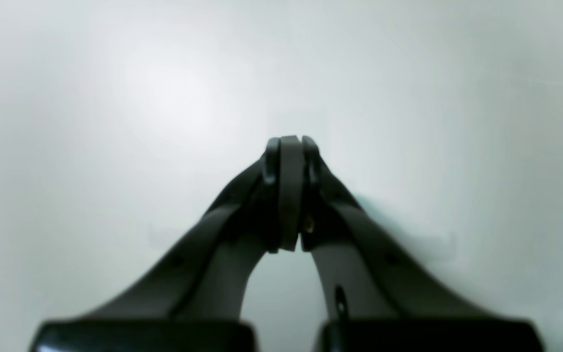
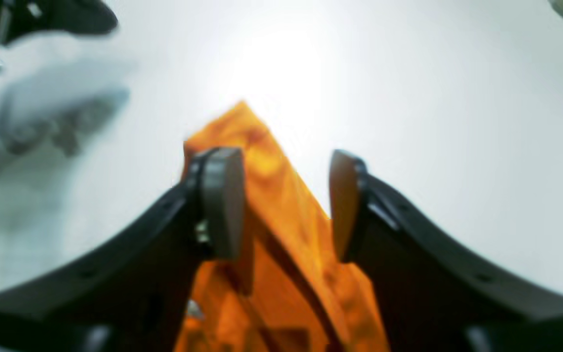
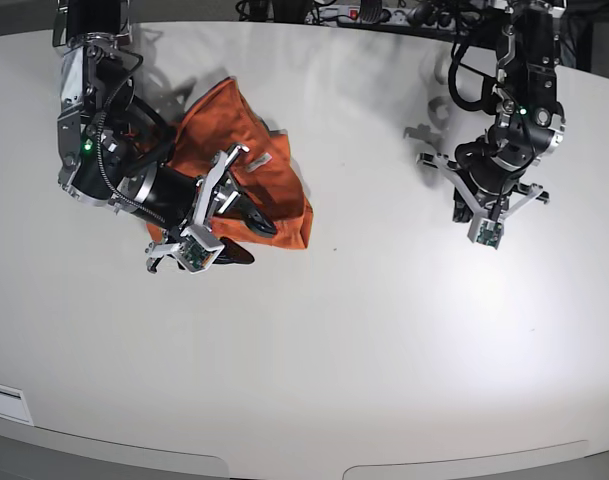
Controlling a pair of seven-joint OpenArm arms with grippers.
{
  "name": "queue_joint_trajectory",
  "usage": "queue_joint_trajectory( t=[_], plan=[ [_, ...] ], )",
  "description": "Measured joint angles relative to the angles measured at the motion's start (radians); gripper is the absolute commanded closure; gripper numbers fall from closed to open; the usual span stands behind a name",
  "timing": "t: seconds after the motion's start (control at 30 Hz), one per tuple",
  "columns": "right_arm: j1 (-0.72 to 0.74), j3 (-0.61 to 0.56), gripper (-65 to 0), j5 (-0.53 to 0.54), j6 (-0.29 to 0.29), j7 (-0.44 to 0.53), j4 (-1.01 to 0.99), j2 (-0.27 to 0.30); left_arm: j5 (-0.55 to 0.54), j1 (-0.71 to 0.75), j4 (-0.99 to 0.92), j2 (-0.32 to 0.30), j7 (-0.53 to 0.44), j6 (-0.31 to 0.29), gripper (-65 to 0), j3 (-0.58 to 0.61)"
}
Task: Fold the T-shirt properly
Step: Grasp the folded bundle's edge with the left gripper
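Observation:
The orange T-shirt (image 3: 246,165) lies crumpled and partly folded on the white table (image 3: 384,330), at the left of the base view. My right gripper (image 3: 252,238) hovers over its near right edge. In the right wrist view it (image 2: 286,195) is open, with a raised ridge of the T-shirt (image 2: 267,161) between its two pads, touching neither clearly. My left gripper (image 3: 476,207) is far off at the right of the base view, over bare table. In the left wrist view it (image 1: 291,146) is shut and empty.
Cables and a power strip (image 3: 384,14) lie along the table's far edge. A white label (image 3: 4,400) sits at the front left corner. The table's curved front edge (image 3: 284,462) runs along the bottom of the base view.

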Motion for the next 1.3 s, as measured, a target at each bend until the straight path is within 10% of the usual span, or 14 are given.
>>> queue_joint_trajectory(
  t=[0.3,0.43,0.67,1.0,1.3],
  plan=[
    [-0.007,-0.077,-18.5,-0.018,0.0,0.003,-0.085,-0.002,-0.038,0.002,0.0,0.003,0.003,-0.001,0.0,0.005],
    [-0.003,-0.083,0.0,-0.028,0.0,0.013,-0.085,-0.014,-0.064,0.002,0.0,0.003,0.003,-0.001,0.0,0.005],
    [0.058,-0.102,0.0,-0.212,0.001,0.203,-0.233,-0.095,-0.117,0.002,0.0,0.002,0.008,-0.011,0.0,0.005],
    [0.207,-0.012,0.0,0.006,0.0,0.006,-0.219,-0.091,-0.668,0.002,0.001,0.002,0.131,-0.486,0.0,0.006],
    [0.182,0.132,0.0,0.011,0.0,-0.05,-0.222,0.02,-0.905,0.0,0.001,0.006,0.182,-0.57,0.0,0.119]
  ],
)
